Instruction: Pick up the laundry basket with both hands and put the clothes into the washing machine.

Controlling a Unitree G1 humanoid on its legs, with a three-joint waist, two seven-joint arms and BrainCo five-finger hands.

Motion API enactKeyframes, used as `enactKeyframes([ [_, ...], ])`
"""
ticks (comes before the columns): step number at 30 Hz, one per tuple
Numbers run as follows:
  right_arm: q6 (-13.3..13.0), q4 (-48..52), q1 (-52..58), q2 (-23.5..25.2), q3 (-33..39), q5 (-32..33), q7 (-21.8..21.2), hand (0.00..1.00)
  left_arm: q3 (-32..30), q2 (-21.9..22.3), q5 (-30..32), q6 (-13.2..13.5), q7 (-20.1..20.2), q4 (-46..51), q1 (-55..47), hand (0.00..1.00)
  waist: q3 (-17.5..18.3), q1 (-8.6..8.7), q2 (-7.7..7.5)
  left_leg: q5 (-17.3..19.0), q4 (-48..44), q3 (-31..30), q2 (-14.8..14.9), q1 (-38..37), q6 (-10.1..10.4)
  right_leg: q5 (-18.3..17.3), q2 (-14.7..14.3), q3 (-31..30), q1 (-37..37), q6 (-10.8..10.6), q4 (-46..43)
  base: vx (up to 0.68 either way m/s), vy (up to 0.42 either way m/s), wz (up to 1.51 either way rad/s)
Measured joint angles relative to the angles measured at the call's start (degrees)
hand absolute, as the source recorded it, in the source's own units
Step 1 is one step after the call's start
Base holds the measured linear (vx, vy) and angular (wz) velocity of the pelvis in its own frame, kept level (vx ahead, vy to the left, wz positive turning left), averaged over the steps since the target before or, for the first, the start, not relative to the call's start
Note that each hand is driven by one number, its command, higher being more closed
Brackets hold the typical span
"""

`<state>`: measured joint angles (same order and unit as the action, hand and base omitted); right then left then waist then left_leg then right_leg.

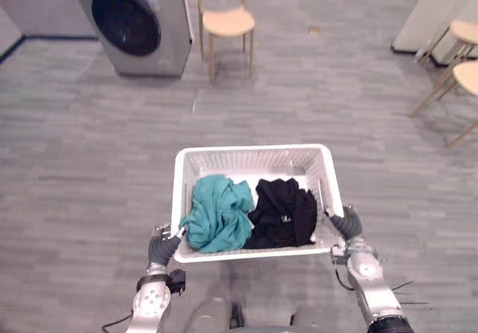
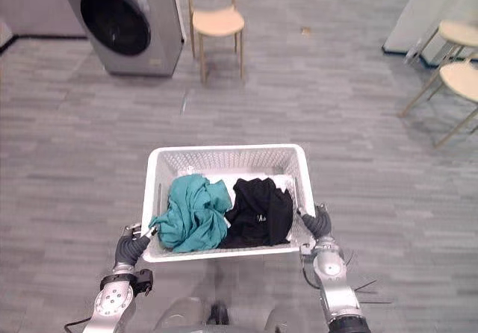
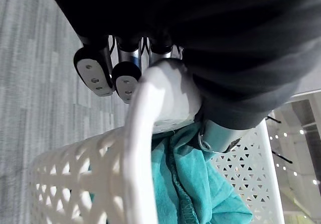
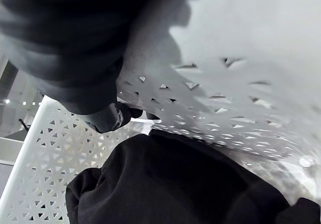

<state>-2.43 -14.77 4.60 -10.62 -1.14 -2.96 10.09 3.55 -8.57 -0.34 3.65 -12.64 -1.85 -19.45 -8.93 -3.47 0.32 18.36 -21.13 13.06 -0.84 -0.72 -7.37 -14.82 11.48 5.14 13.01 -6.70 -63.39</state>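
left eye view — we show the laundry basket (image 1: 254,149) held at its two near corners: left hand (image 1: 160,247) curled round the rim, right hand (image 1: 347,225) pinching the side wall, thumb inside. the teal garment (image 1: 216,213) and black garment (image 1: 280,212) lie in it, and the washing machine (image 1: 138,19) stands well apart. we judge the risk to be an uneven grip — the basket tilts and clothes spill. a white mark on the black garment is too small to read.

One basket (image 1: 254,157), two garments (image 1: 216,213) (image 1: 282,212), one washing machine (image 1: 134,19), three chairs (image 1: 228,22) (image 1: 464,30) (image 1: 469,78)
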Motion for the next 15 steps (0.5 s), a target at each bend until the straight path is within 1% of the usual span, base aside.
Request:
enactKeyframes([
  [1,-0.2,0.6,0.0,-0.5,0.0,0.1,-0.1,1.0,0.6,-1.3,0.0,0.0,0.0,-0.1,0.7,1.0,-0.2,1.07,0.84,-0.1,5.0,-1.3,-0.1,-4.9,0.2,-1.5,-0.9,4.6,4.6,2.6,5.9,0.63,0.074,0.29],
  [2,-0.5,1.1,0.1,-1.1,0.0,0.1,-0.1,1.0,1.4,-2.3,0.0,0.0,0.1,-0.6,1.6,1.0,-0.2,2.08,1.51,-0.3,8.0,-2.6,0.0,-7.8,0.9,-1.6,-1.8,7.4,7.5,3.4,14.7,0.63,0.057,0.44],
  [3,-0.5,1.4,0.1,-1.6,0.1,0.1,-0.1,1.0,1.9,-2.6,0.0,0.0,0.1,-1.1,2.3,1.0,-0.1,2.84,1.8,-0.3,9.6,-3.5,0.1,-9.3,1.5,-0.6,-2.5,8.4,9.0,4.1,20.9,0.65,0.015,0.75],
  [4,-0.5,1.9,0.4,-2.3,0.7,0.1,-0.1,1.0,3.0,-3.1,0.0,0.0,0.1,-2.7,4.3,1.0,-0.2,3.92,1.99,0.1,12.2,-5.3,0.1,-12.7,2.5,5.5,-3.5,8.9,11.4,3.0,37.8,0.68,-0.037,0.87],
  [5,-0.4,1.9,0.5,-2.4,1.0,0.1,-0.1,1.0,3.2,-3.2,0.1,0.0,0.2,-3.6,5.6,1.0,-0.2,4.77,1.01,0.8,13.3,-6.5,-0.6,-15.4,3.8,10.4,-3.4,8.3,12.2,1.0,48.8,0.83,-0.088,0.93],
  [6,-0.4,1.9,0.8,-2.3,1.0,0.1,-0.1,1.0,3.2,-3.4,0.7,0.0,0.2,-3.7,5.9,1.0,-0.2,5.26,-0.15,2.2,13.7,-8.0,-1.4,-19.1,6.0,13.1,-3.3,7.0,13.9,1.2,53.8,0.91,-0.146,0.7],
  [7,-0.4,1.9,1.7,-2.2,1.0,0.1,-0.1,1.0,3.4,-3.5,1.0,0.0,0.2,-3.7,5.5,1.0,0.3,5.38,-0.75,2.9,13.4,-8.9,-1.5,-21.6,7.2,13.8,-3.4,7.0,14.0,2.7,54.5,0.81,-0.162,0.56],
  [8,-0.4,2.1,2.9,-1.9,1.0,0.1,-0.1,1.0,3.7,-3.6,1.1,0.0,0.2,-3.8,4.9,1.0,1.3,5.7,-1.39,3.3,11.9,-10.1,-1.5,-23.1,7.9,16.1,-3.7,5.6,14.1,6.1,54.0,0.72,-0.154,0.53],
  [9,-0.1,2.1,3.6,-2.4,1.1,0.1,-0.1,1.0,3.8,-2.2,1.1,0.0,0.2,-4.7,4.8,1.0,2.4,5.74,0.38,3.4,7.9,-11.5,0.3,-23.2,8.0,23.3,-5.2,4.1,14.6,8.2,49.7,0.9,-0.22,0.57],
  [10,0.6,2.1,3.7,-3.5,1.2,0.1,-0.1,1.0,3.8,-0.6,1.3,0.0,0.2,-5.6,4.9,1.0,3.4,5.75,3.76,2.1,-5.6,-11.6,4.1,-18.4,10.2,24.7,-6.7,5.7,14.9,8.2,43.7,0.88,-0.214,0.39],
  [11,0.6,2.1,3.5,-4.2,1.2,0.1,-0.1,1.0,4.0,0.0,1.3,0.0,0.2,-5.7,5.1,1.0,3.2,5.68,6.01,-1.5,-15.0,-11.2,6.7,-14.3,13.0,21.4,-8.0,6.8,14.6,9.1,40.8,1.02,-0.258,0.07],
  [12,0.8,2.1,2.8,-4.7,1.1,0.1,-0.1,1.0,4.0,0.4,1.2,0.0,0.1,-6.3,5.3,1.0,2.7,4.52,7.66,-17.9,-28.9,-9.8,10.3,-8.1,14.8,17.0,-10.2,7.4,12.0,10.0,38.6,0.65,-0.151,-0.18],
  [13,1.1,2.1,2.6,-4.8,1.1,0.1,-0.1,1.0,4.1,0.6,1.0,0.0,0.2,-7.1,5.6,1.0,2.6,3.69,8.03,-22.3,-33.7,-9.2,12.4,-5.9,14.9,15.6,-11.0,7.5,10.2,10.2,38.6,0.81,-0.179,-0.16],
  [14,1.4,2.2,2.4,-4.8,1.2,0.2,0.2,1.0,4.3,0.5,0.9,-0.1,0.2,-7.9,6.5,1.0,1.5,3.11,8.44,-17.3,-46.2,-7.0,16.8,-0.6,11.2,12.9,-12.9,8.3,4.3,10.7,40.2,0.76,-0.151,-0.1],
  [15,1.4,2.5,2.4,-4.6,1.2,0.6,0.6,1.0,4.3,0.2,0.9,0.0,0.1,-7.9,6.7,1.0,0.3,2.23,7.01,-12.0,-51.1,-4.9,17.9,3.4,7.7,11.3,-13.5,7.4,-1.8,10.7,42.8,0.86,-0.155,-0.03],
])
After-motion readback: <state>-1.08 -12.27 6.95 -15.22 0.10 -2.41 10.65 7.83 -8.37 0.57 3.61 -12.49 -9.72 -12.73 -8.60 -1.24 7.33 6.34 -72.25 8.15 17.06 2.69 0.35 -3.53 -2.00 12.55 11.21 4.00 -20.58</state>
